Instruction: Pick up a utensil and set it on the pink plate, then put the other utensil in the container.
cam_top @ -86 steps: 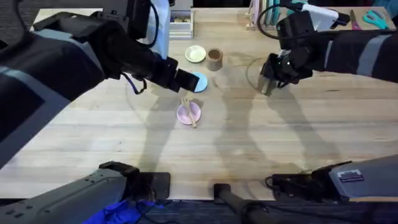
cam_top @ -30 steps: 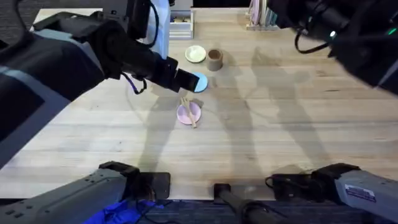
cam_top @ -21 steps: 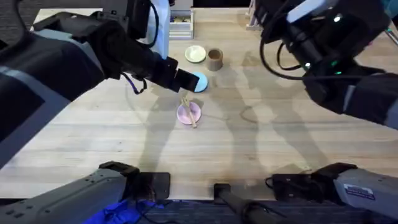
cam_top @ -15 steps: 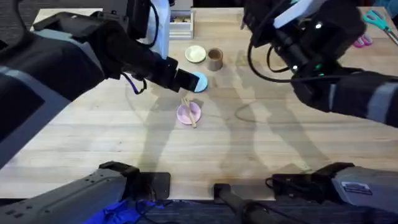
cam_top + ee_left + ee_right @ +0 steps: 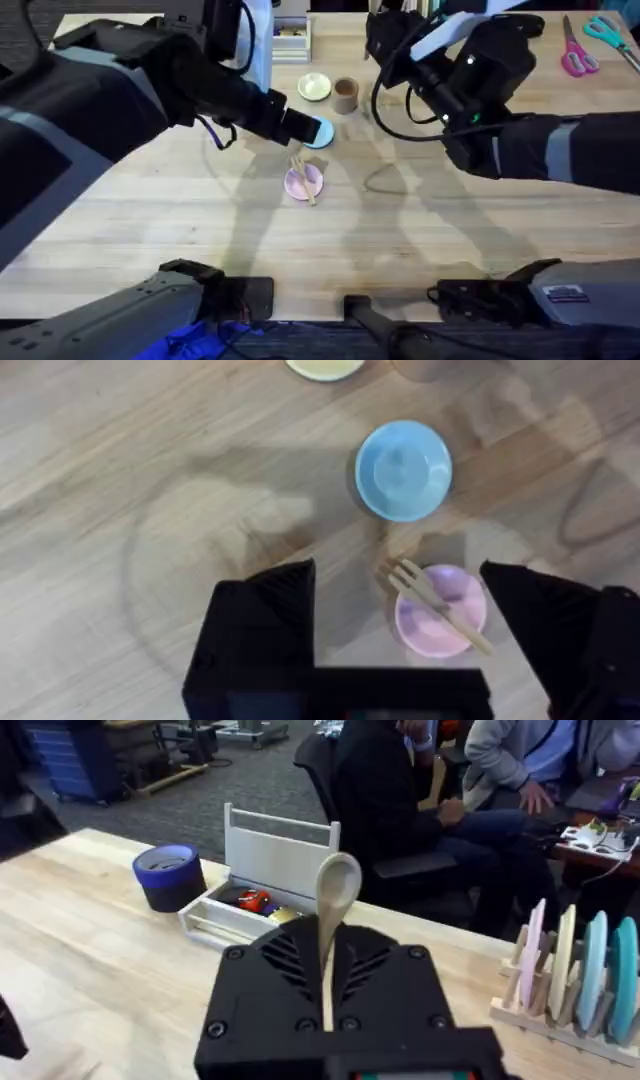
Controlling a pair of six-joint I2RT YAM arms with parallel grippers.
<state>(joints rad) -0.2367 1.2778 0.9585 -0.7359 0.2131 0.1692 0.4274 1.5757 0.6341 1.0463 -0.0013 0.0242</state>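
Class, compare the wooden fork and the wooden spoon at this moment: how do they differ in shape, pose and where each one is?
The fork ends in short tines; the spoon ends in a rounded oval bowl. The fork lies flat across the pink plate, overhanging its rim; the spoon stands upright, bowl up. The fork is free below the left gripper's open fingers; the spoon is clamped in the right gripper. Both are slim, pale wood.
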